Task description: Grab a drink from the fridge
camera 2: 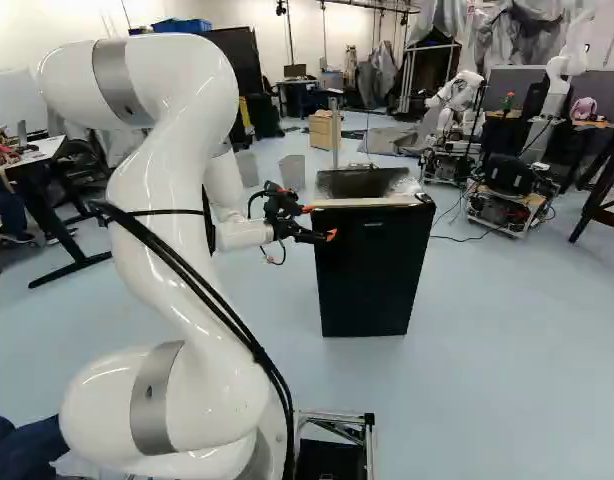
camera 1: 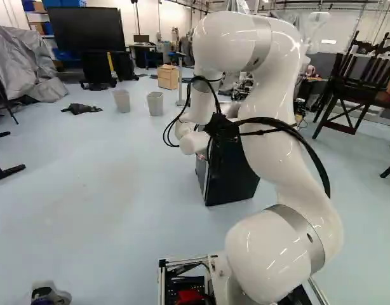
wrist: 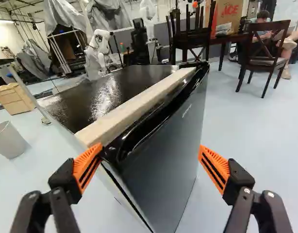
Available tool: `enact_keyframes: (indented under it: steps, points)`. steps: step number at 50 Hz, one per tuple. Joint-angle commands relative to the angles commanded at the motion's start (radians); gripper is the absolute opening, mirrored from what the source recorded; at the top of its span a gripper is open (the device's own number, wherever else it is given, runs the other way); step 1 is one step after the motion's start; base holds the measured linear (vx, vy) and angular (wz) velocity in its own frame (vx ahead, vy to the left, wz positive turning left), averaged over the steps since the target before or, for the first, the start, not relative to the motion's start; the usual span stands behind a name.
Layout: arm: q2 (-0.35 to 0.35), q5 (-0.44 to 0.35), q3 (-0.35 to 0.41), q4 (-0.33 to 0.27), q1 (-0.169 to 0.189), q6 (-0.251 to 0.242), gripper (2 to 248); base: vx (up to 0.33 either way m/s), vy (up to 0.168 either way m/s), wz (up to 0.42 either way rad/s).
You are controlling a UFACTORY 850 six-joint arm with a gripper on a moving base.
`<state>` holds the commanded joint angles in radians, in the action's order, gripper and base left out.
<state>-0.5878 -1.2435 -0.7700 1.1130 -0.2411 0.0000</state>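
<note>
Currently we hold our hand [camera 2: 318, 222] spread, fridge [camera 2: 372, 270] at twelve o'clock, one orange pad [wrist: 87, 166] near its top corner.

It's bright in here, an even light that seems to fall from above, leaving small, hard glints on the white arm [camera 1: 274, 254] and a soft sheen across the pale floor [camera 1: 112, 190]. The fridge's glossy black top [wrist: 139, 77] throws back a mottled white glare, while its front [camera 2: 372, 270] sits dark in the right base view. Toward the left base view's edges, uprights lean as though stretched.
</note>
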Motion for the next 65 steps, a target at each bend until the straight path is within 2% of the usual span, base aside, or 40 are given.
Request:
enact_keyframes:
  steps: [65]
  points:
    - [0.167, 0.000, 0.262, 0.000, 0.001, 0.000, 247, 0.000, 0.000, 0.000]
